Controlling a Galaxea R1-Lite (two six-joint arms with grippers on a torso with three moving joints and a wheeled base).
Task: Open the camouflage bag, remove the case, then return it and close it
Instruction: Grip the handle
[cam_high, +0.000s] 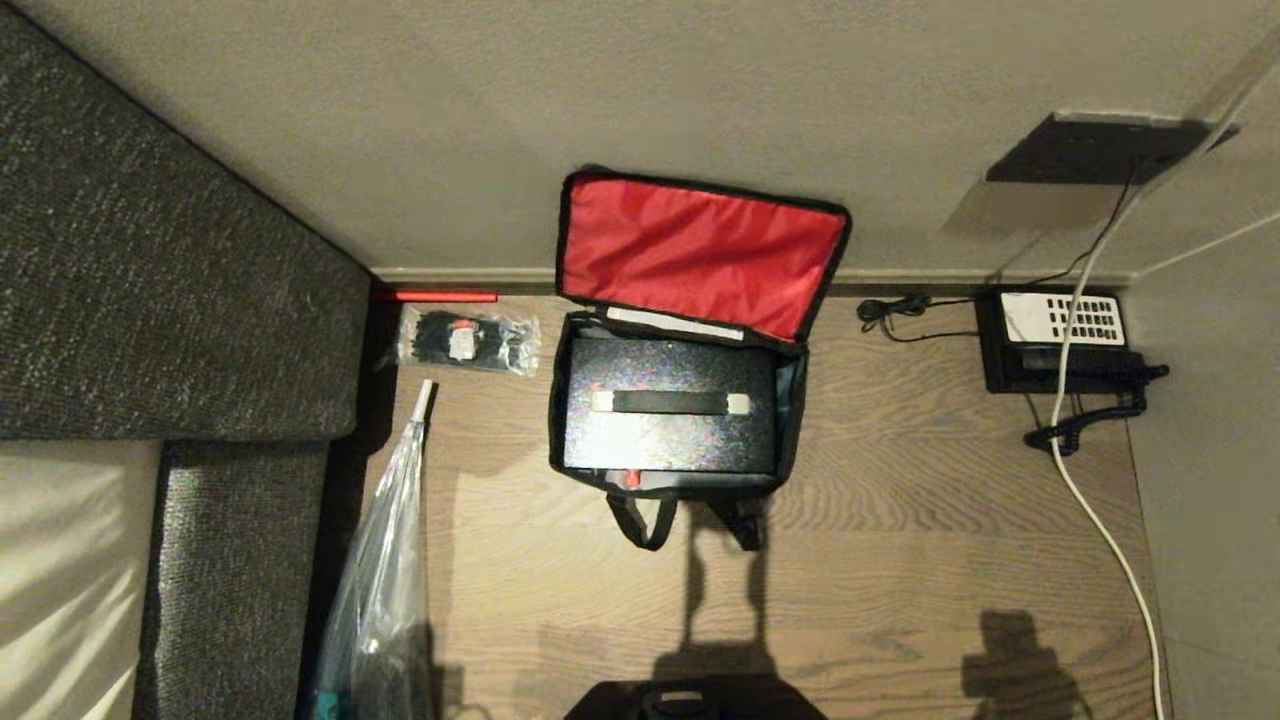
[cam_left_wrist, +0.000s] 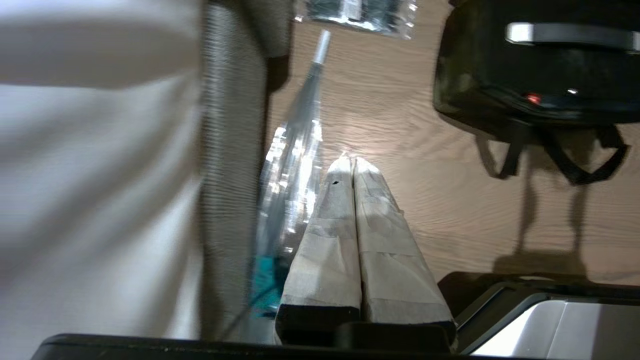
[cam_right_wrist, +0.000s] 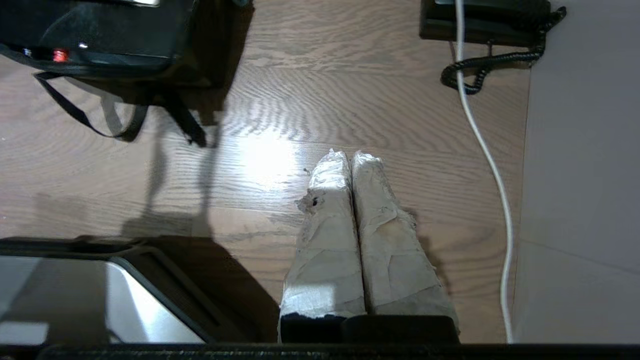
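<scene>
The camouflage bag (cam_high: 700, 250) stands open on the wooden floor against the wall, its red-lined lid leaning back on the wall. Inside it lies the case (cam_high: 670, 445), flat and black, with a handle strap across its top and a small red catch (cam_high: 631, 479) at the near edge. The bag's black straps (cam_high: 640, 525) trail toward me. Neither arm shows in the head view. My left gripper (cam_left_wrist: 351, 160) hangs shut and empty over the floor, the bag (cam_left_wrist: 475, 100) well ahead of it. My right gripper (cam_right_wrist: 350, 155) is also shut and empty, away from the bag (cam_right_wrist: 125, 60).
A clear packet of black items (cam_high: 468, 340) lies left of the bag. A long clear plastic umbrella (cam_high: 385, 600) lies beside the grey sofa (cam_high: 170, 280). A black telephone (cam_high: 1060, 340) with coiled cord and a white cable (cam_high: 1100, 520) sit at the right, near a side wall.
</scene>
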